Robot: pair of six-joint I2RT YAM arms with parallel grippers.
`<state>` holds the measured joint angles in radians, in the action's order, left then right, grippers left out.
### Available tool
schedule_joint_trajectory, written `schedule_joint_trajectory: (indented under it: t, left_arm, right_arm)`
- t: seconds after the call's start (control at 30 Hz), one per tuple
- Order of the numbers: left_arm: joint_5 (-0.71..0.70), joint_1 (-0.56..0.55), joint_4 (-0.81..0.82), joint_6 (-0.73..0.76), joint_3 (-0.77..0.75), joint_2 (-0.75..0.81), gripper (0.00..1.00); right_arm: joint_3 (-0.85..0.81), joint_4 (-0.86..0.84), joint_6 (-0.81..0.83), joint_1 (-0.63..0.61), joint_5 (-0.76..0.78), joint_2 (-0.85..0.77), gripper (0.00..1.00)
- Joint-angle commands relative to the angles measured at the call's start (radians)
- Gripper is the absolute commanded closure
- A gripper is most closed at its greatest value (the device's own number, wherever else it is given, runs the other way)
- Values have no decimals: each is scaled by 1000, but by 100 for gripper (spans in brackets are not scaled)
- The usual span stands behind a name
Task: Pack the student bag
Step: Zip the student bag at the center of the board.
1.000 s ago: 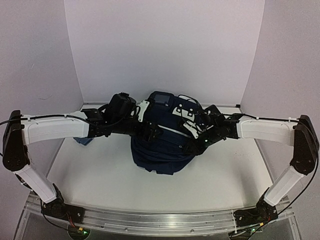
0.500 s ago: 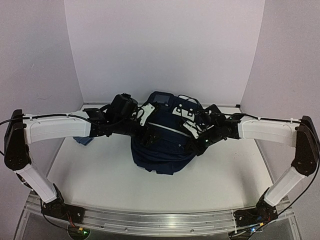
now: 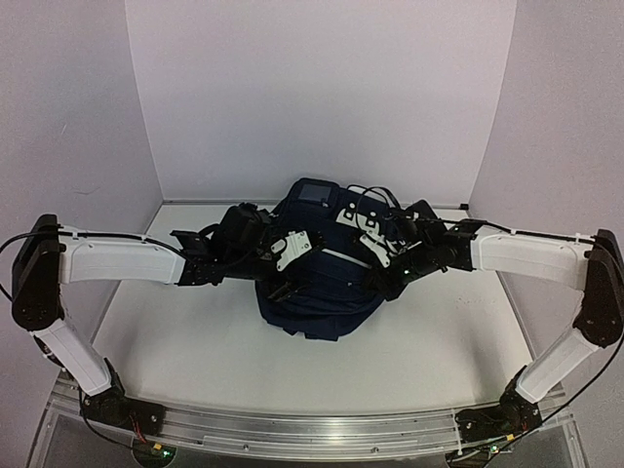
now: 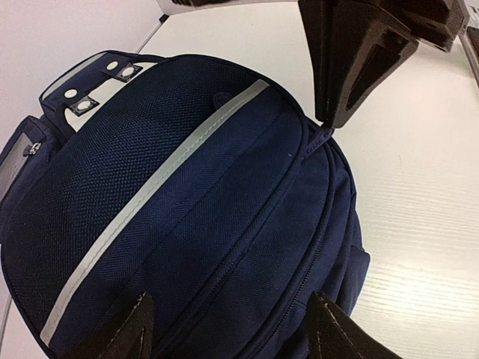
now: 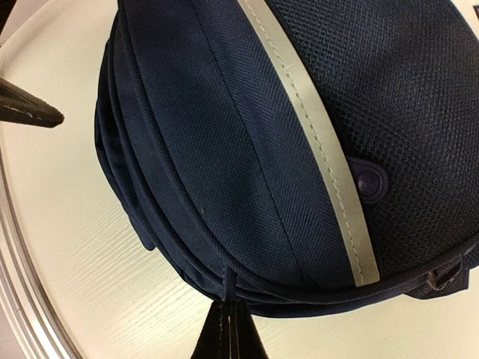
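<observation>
From overhead I see the student bag [image 3: 317, 297] lying in the middle of the bench [image 3: 175, 336], with both arms reaching in over it from either side. That view is too dark and crowded to tell me what either set of fingers is doing.

The left wrist camera sorts it out. My left fingers [image 4: 123, 329] stand wide apart at the bottom of its frame, over the navy fabric, gripping nothing. The same view shows the right fingers [image 4: 340, 82] coming in from the top, pressed together to a point on the zip pull [image 4: 323, 134] at the bag's rounded edge. It also shows a pale grey stripe [image 4: 165, 179] running across the front panel, and a white patch [image 4: 93, 93] with snaps at the far end, which the right wrist camera misses.

The right wrist camera gives me the grip from close up: the two fingers are closed, and the thin navy pull tab runs straight into them from the seam. At its left edge a dark left fingertip hangs over bare bench, apart from the bag. This view also shows a round navy stud [image 5: 370, 179] beside the stripe.
</observation>
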<state>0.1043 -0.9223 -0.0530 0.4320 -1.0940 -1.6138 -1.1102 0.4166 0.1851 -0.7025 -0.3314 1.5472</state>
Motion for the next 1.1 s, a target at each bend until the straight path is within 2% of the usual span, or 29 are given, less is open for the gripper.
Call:
schedule_joint_trajectory:
  t: [0.0, 0.13, 0.23, 0.33, 0.57, 0.67, 0.8, 1.07]
  left_arm:
    - [-26, -3, 62, 32, -43, 2, 31]
    - [-44, -3, 111, 15, -6, 24, 30]
    - [-52, -3, 94, -5, -11, 29, 30]
    - [-51, -3, 92, -10, -3, 42, 30]
    - [-66, -3, 103, -37, 4, 42, 29]
    - [-68, -4, 102, -36, 1, 42, 29]
    - [-58, -8, 71, 21, -23, 30, 29]
    - [-82, -64, 118, 306, 7, 12, 27]
  right_arm:
    - [14, -72, 22, 1, -11, 45, 86]
    - [39, -137, -5, 1, -32, 54, 74]
    - [38, -155, -19, -1, -35, 66, 69]
    - [46, -164, -24, -4, -36, 70, 60]
    - [55, -190, -66, -25, -12, 47, 50]
    - [54, -204, -70, -43, 59, 53, 52]
    - [56, -205, -63, -51, 140, 88, 61]
    - [86, -217, -55, -51, 182, 46, 100]
